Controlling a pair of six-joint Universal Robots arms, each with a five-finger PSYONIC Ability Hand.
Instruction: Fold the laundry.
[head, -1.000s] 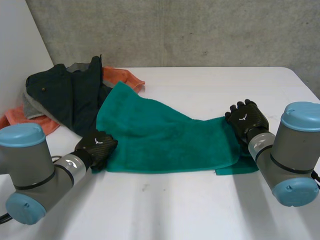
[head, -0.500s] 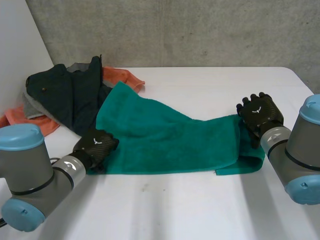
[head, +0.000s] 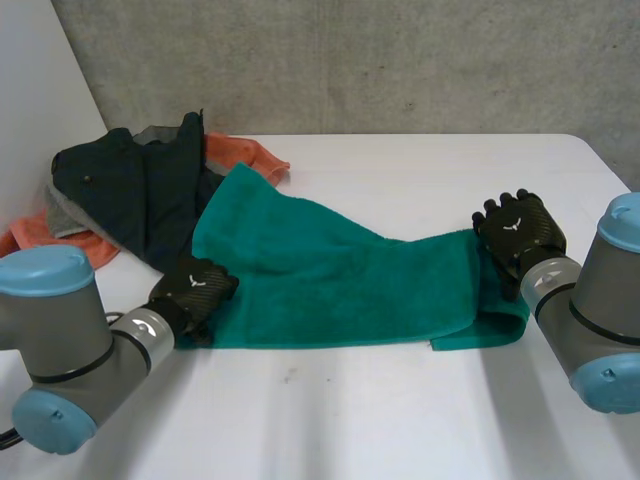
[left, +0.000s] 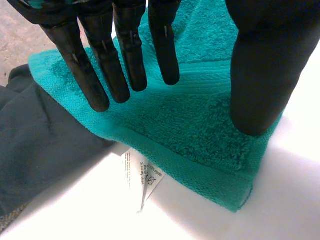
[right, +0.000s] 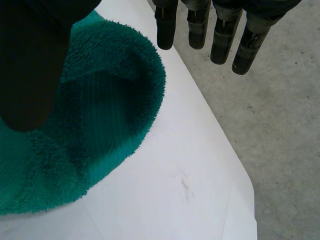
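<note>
Teal towel (head: 320, 280) lies spread across the tabletop (head: 400, 410), long side running from one hand to the other. Its far-left corner reaches the pile of dark garment (head: 130, 190) and orange cloth (head: 245, 155).

Left hand (head: 195, 290): at the near-left corner of the towel. In the left wrist view the fingers (left: 127, 55) are straight and apart above the pile, and the thumb (left: 257, 75) tip rests on the cloth just inside the hem. Nothing is pinched.

Right hand (head: 518, 232): at the right end of the towel. The fingers (right: 220, 35) are straight and spread, reaching past the cloth over bare tabletop, with the thumb (right: 30, 65) over the towel. No grip here either. This end looks doubled under itself, with a rounded fold at the edge.

Handling, my judgement: terry cloth, soft and limp, fairly weighty for laundry, not fragile. The pile should grip well against the fingers. It will sag in the middle if I lift it by the ends.

Where to take hold: the flat woven hem band at the corners. A care label (left: 142, 177) pokes out from under the left edge by the left hand and marks that hem. On the right I would pinch with care, since the doubled end may give me two layers, or only the top one
</note>
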